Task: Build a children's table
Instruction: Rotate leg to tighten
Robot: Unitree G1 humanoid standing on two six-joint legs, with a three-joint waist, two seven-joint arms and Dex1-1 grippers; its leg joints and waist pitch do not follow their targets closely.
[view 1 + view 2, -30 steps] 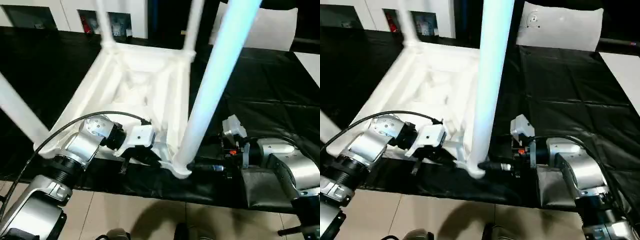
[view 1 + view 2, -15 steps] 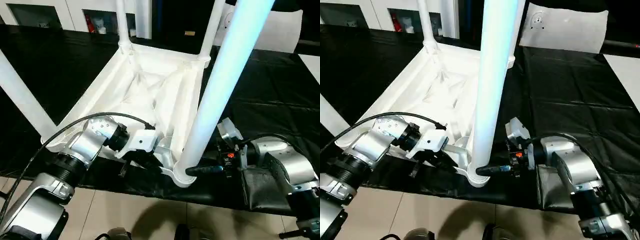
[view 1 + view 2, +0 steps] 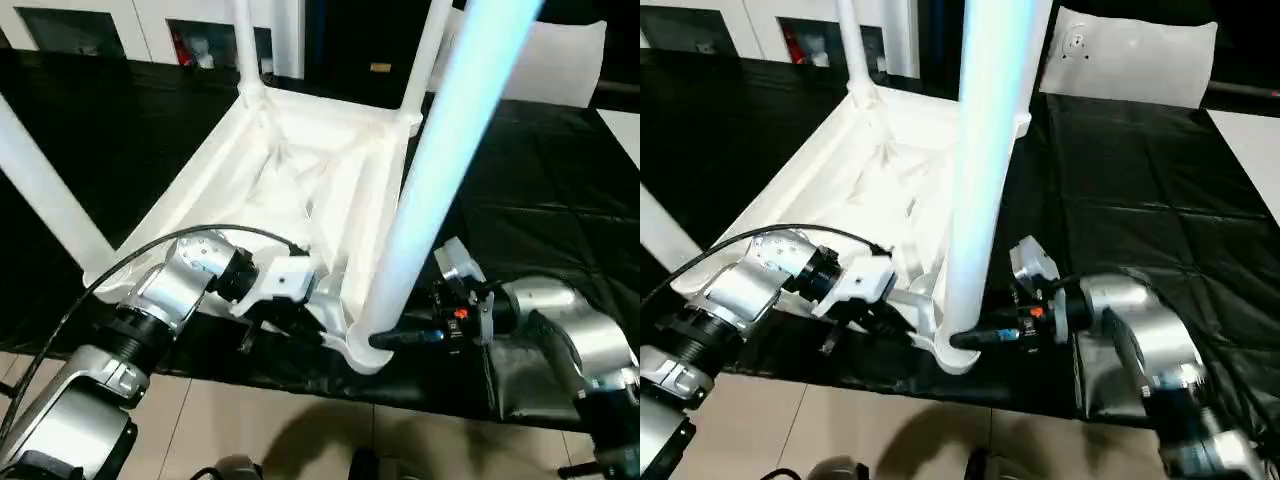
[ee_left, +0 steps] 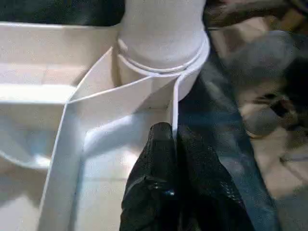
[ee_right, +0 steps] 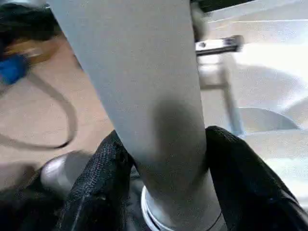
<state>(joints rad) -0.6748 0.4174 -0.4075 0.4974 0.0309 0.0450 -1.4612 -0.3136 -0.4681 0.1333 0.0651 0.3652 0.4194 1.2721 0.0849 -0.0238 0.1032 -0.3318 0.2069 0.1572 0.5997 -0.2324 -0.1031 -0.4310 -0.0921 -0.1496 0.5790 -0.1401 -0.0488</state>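
The children's table lies upside down, its X-ribbed underside [image 3: 290, 170] facing up on a black cloth. All its legs stand in the corner sockets. The nearest leg [image 3: 430, 180] rises from the front right socket [image 3: 362, 352]. My left gripper [image 3: 300, 325] is shut on the thin rim wall right beside that socket, seen close in the left wrist view [image 4: 171, 132]. My right gripper [image 3: 385, 340] reaches in from the right at the foot of this leg. Its black fingers [image 5: 108, 163] press on both sides of the leg [image 5: 144, 72] just above the socket.
The black cloth [image 3: 540, 180] covers the work surface, whose front edge runs just under the socket, with tan floor [image 3: 300, 420] below. A white bag [image 3: 1130, 55] lies at the back right. A white cabinet [image 3: 150, 20] stands at the back left.
My right gripper's fingers have closed in onto the base of the nearest leg. The left gripper keeps its pinch on the rim. The camera shifted slightly.
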